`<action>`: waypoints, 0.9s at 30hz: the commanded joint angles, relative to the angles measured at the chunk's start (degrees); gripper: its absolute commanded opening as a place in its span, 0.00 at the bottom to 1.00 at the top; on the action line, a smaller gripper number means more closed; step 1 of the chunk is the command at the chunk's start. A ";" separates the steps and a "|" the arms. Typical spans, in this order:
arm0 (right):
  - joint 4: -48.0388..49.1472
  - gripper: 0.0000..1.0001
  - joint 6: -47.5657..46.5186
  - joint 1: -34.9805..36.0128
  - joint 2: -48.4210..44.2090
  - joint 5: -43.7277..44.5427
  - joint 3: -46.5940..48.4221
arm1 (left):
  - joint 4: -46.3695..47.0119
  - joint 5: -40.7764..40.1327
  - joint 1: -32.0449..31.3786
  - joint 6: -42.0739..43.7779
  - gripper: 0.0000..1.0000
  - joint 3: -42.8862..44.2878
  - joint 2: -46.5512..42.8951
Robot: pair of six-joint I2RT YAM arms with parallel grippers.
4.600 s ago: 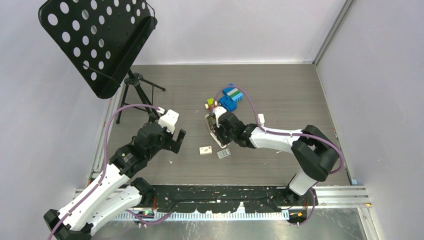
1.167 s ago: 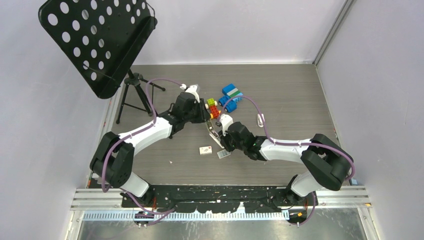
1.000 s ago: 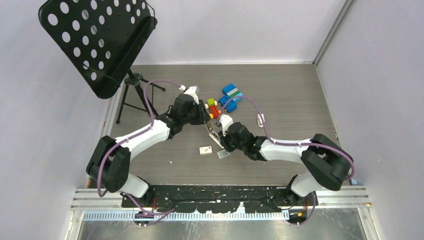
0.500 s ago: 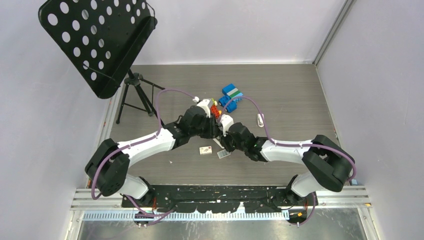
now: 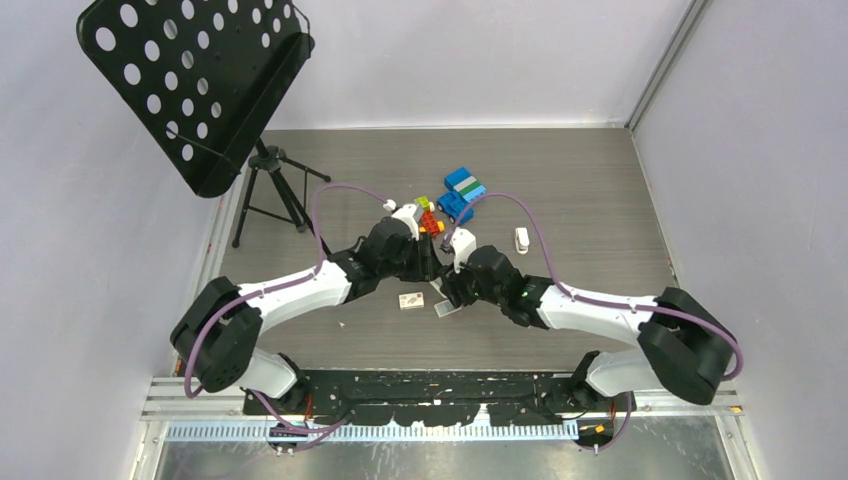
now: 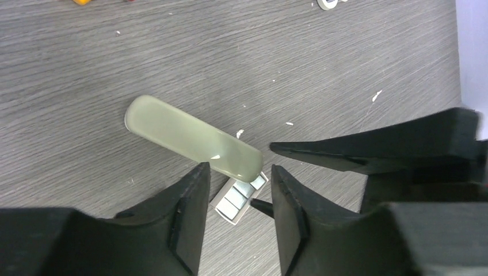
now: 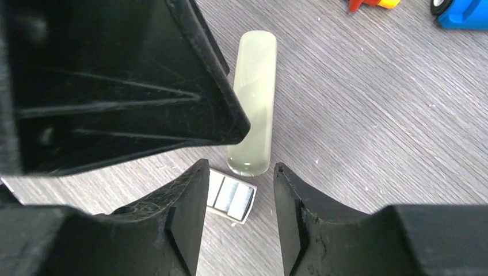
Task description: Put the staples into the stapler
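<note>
Hovering nose to nose at mid-table, fingers slanting toward each other: left gripper (image 6: 239, 168) and right gripper (image 7: 240, 165).
- Of the left gripper: fingers parted, nothing clamped, only tabletop and items seen through the gap.
- Of the right gripper: fingers likewise parted, nothing held. No fingertip touches an item.
- One stapler (image 6: 193, 138): lying flat on the wood-grain table (image 5: 560, 180), grey-beige top uppermost, one rounded end at the mouth of both grippers. Its white underside is out of sight, and in the overhead view it is hidden beneath the two wrist heads.
- One strip of staples (image 7: 230, 197): silvery, flat on the table, outside the stapler, just beside that rounded end. The left wrist view shows the end overlapping it slightly.
- One small whitish box (image 5: 409, 299): just left of the staples. Its label is too small to read.
- Beyond the grippers: red and yellow blocks (image 5: 430, 220), cut off at the frame edge in both wrist views, then blue toy blocks (image 5: 461, 194).
- One small white piece (image 5: 521, 239): to the right, apart from the rest.
- One music stand (image 5: 190, 80): black, perforated, on a tripod at far left.
</note>
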 commanded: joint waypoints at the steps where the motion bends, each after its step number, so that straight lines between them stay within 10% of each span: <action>1: -8.12 0.51 1.65 0.37 -5.89 -0.48 2.46 | 3.28 -3.05 -0.05 1.08 0.50 -1.36 -1.68; 16: -35.19 0.58 5.59 0.18 -0.50 -0.16 21.74 | -19.87 -22.28 0.30 16.04 0.97 -1.54 -25.66; 27: -43.75 0.56 3.38 -0.66 14.11 1.10 35.01 | -38.39 -28.95 0.30 24.33 1.00 -1.04 -49.65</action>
